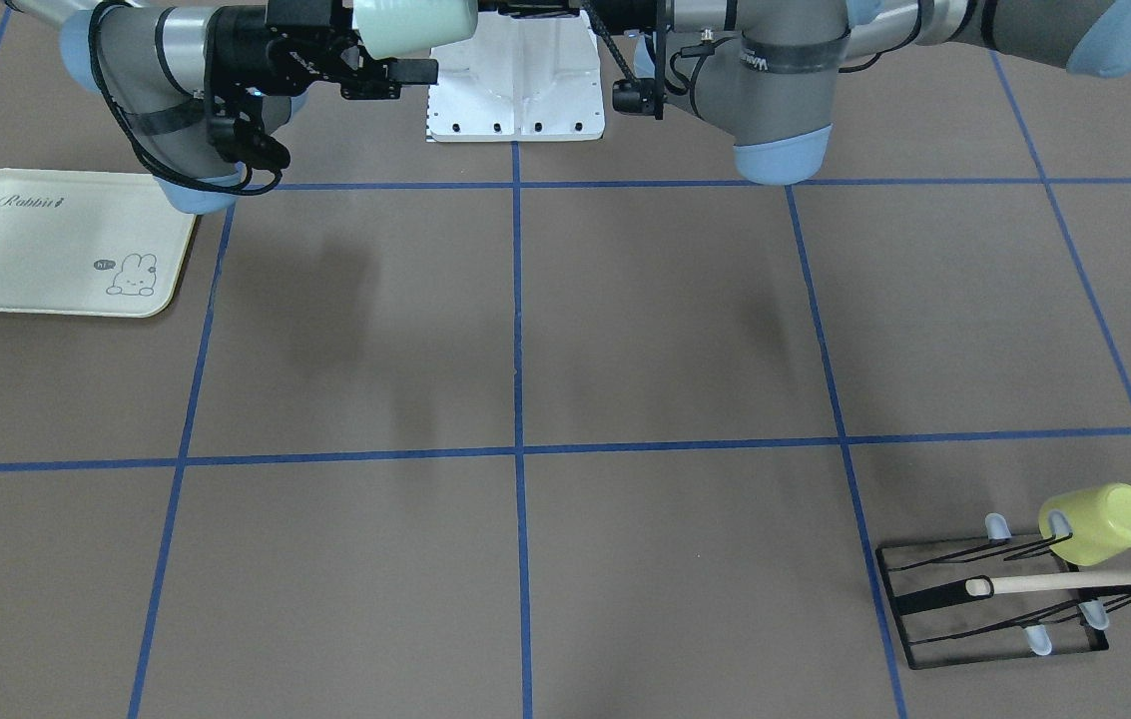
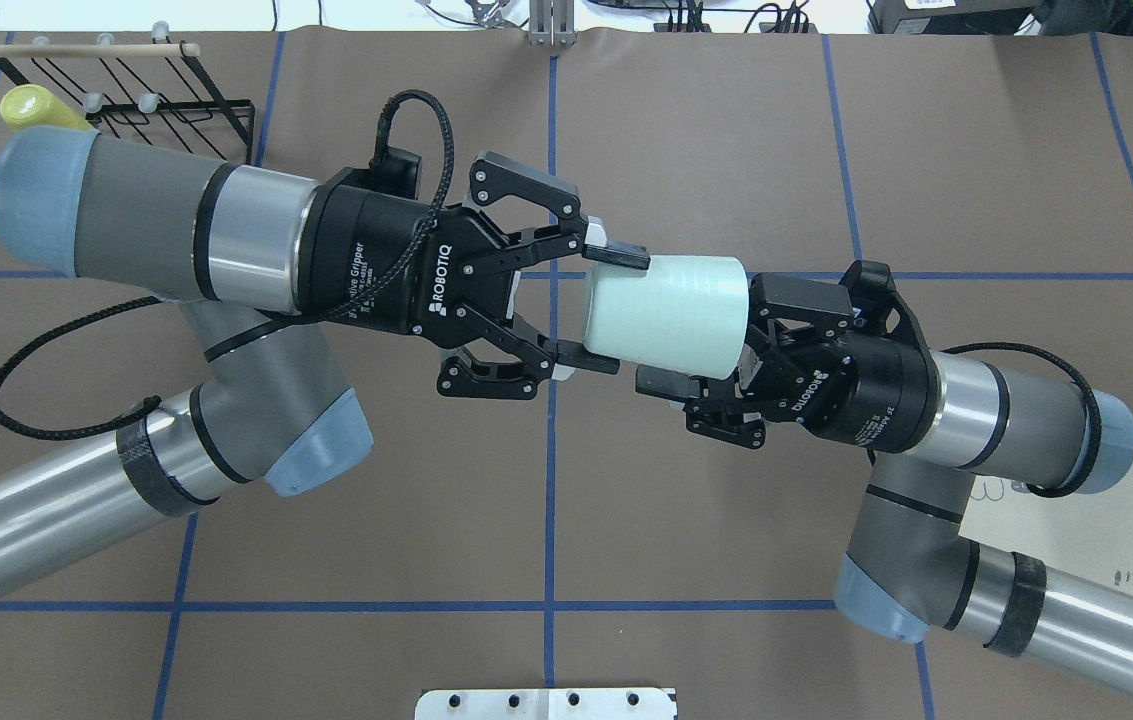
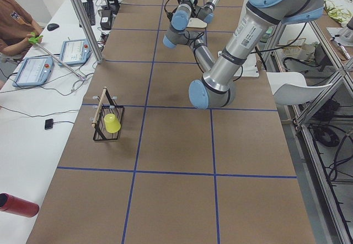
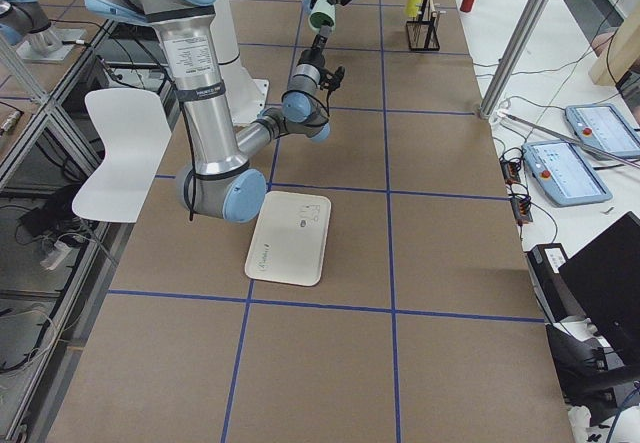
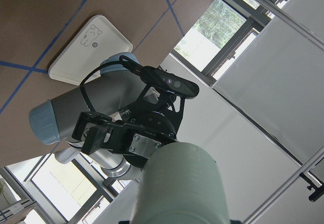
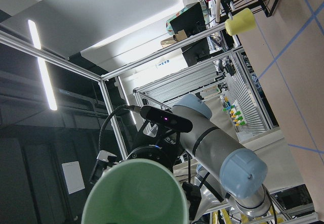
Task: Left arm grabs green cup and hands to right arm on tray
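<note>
Clamping the green cup, the left claw should be opened only once the right claw, state unclear, is shut.

Green cup: smooth matt plastic
Tray: smooth plastic, faint sheen
Left arm, right arm: satin metal tubes, plastic caps
Cable: braided, black
Rack: black wire, bare wood rod
Table: matt brown sheet, blue tape
</note>
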Robot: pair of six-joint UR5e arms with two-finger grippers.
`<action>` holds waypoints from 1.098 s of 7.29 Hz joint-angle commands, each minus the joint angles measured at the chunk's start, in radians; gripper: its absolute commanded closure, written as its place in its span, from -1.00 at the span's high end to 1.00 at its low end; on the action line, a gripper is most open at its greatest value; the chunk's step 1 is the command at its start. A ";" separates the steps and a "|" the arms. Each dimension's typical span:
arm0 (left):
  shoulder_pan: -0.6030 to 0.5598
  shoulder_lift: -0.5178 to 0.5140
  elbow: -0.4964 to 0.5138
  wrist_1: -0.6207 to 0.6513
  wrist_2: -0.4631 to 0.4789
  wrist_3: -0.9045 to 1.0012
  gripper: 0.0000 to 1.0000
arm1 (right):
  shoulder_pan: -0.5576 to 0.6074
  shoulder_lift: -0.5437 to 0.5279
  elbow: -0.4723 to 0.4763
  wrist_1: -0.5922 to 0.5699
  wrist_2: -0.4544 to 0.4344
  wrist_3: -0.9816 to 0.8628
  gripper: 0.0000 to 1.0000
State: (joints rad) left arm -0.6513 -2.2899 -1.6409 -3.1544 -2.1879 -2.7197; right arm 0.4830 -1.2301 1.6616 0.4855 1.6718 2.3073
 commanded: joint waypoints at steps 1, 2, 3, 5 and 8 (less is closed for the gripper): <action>-0.001 0.001 0.004 -0.001 0.002 0.006 -1.00 | -0.001 -0.003 0.003 0.016 0.000 0.000 -0.24; -0.001 0.003 0.004 0.001 0.002 0.008 -0.24 | -0.001 -0.006 0.003 0.016 0.002 -0.002 -0.99; -0.002 0.003 0.001 0.002 0.003 0.008 0.99 | -0.001 -0.009 0.003 0.018 0.005 -0.005 -1.00; -0.005 0.003 0.000 0.007 0.005 0.009 1.00 | -0.001 -0.011 0.004 0.018 0.003 -0.006 -1.00; -0.077 0.012 -0.017 0.008 -0.010 0.009 1.00 | 0.006 -0.016 0.012 0.025 0.000 -0.002 -1.00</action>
State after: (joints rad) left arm -0.6935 -2.2840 -1.6494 -3.1475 -2.1912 -2.7106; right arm 0.4856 -1.2435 1.6690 0.5080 1.6733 2.3031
